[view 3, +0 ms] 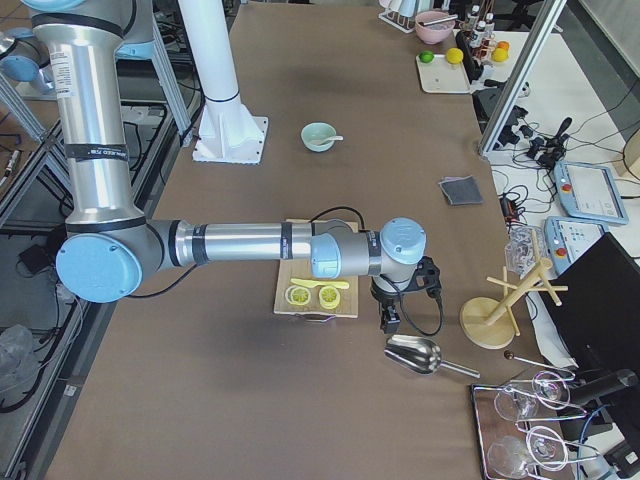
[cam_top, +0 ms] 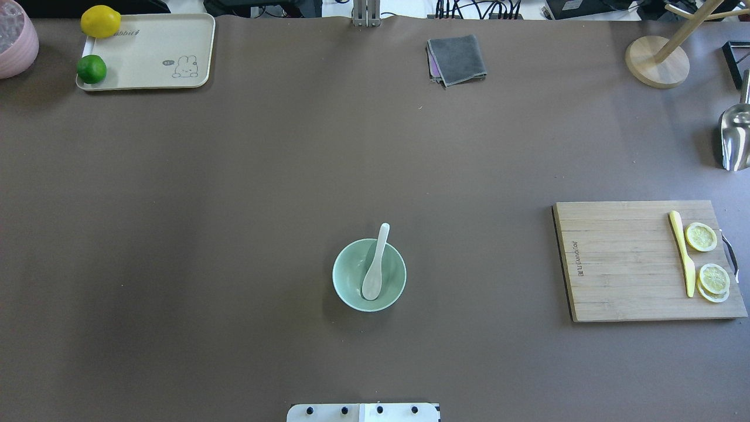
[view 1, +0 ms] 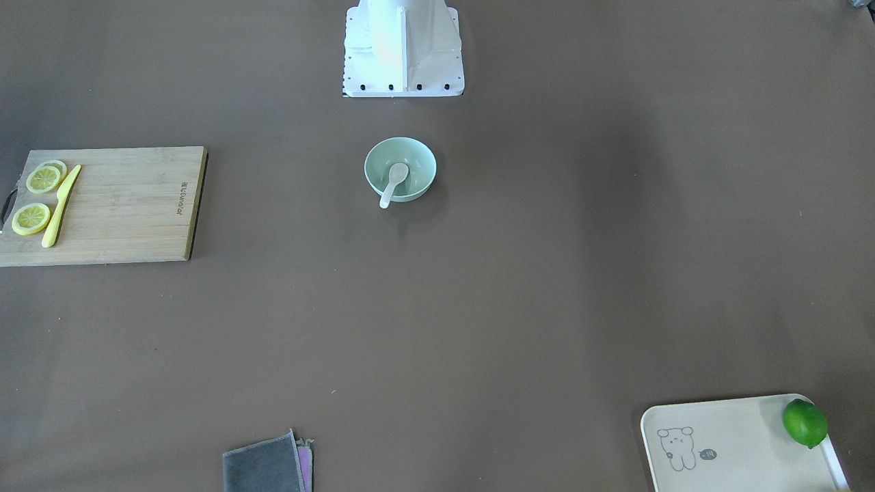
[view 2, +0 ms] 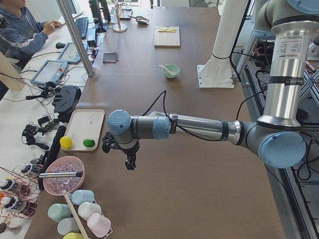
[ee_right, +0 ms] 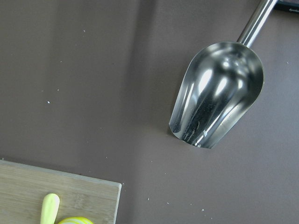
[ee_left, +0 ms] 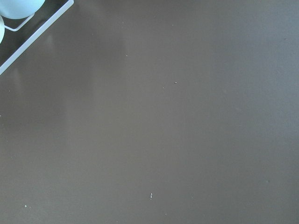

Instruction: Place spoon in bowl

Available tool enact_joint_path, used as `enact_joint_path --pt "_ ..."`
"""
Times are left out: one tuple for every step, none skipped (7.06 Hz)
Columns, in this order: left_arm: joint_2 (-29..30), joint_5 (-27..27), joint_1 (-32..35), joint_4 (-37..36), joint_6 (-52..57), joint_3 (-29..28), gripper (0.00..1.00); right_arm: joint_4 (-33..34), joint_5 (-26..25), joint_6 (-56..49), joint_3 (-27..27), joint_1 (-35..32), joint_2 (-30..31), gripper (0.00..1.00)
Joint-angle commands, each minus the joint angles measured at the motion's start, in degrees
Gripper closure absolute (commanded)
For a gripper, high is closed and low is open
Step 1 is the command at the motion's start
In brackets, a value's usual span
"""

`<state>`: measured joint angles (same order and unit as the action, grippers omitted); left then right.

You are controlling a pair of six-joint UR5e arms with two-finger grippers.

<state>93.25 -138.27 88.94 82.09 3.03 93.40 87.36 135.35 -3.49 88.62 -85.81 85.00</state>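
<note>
Left arm (view 2: 199, 128) stretched out level, left gripper (view 2: 129, 162) pointing down. Right arm (view 3: 240, 243) same, right gripper (view 3: 388, 318) down. Jaw state unclear on both.

Am seeing bowl (cam_top: 343, 275) showing plain pale mint green, spoon (cam_top: 373, 275) reading glossy white. Am reading table (cam_top: 234, 205) as flat brown. Am noting cutting board (cam_top: 621, 264) showing light wood grain with dark lettering, knife (cam_top: 682, 252) looking yellow, lemon slices (cam_top: 701, 237) pale yellow with brighter rind. Am seeing tray (cam_top: 140, 70) showing cream with line-drawn rabbit, lime (cam_top: 92, 69) showing green, lemon (cam_top: 101, 21) yellow. Am seeing cloth (cam_top: 457, 58) showing grey over purple, scoop (ee_right: 217, 93) shining mirror silver.
</note>
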Motion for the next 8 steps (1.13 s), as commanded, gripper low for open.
enact_joint_path --pt "-0.09 -0.07 0.01 -0.08 0.05 1.60 0.02 0.00 0.00 0.06 -0.03 -0.23 -0.36 0.00" --pt "-0.09 -0.07 0.01 0.00 0.05 1.70 0.02 0.00 0.00 0.06 -0.03 -0.23 -0.36 0.00" --pt "-0.09 -0.07 0.10 -0.08 0.05 2.13 0.02 0.00 0.00 0.06 -0.03 -0.32 -0.27 0.00" --pt "-0.09 0.02 0.10 -0.08 0.05 2.14 0.02 0.00 0.00 0.06 -0.03 -0.41 -0.27 0.00" --pt "-0.09 0.02 0.10 -0.08 0.05 2.05 0.02 0.00 0.00 0.06 -0.03 -0.41 -0.27 0.00" --pt "-0.61 0.02 0.10 -0.08 0.05 2.14 0.02 0.00 0.00 0.06 -0.03 -0.41 -0.18 0.00" --pt "-0.88 0.02 0.10 0.00 0.05 2.14 0.02 0.00 0.09 0.06 -0.03 -0.41 -0.18 0.00" --pt "-0.88 0.02 0.10 0.00 0.05 2.40 0.02 0.09 0.09 0.06 -0.12 -0.41 -0.18 0.00"
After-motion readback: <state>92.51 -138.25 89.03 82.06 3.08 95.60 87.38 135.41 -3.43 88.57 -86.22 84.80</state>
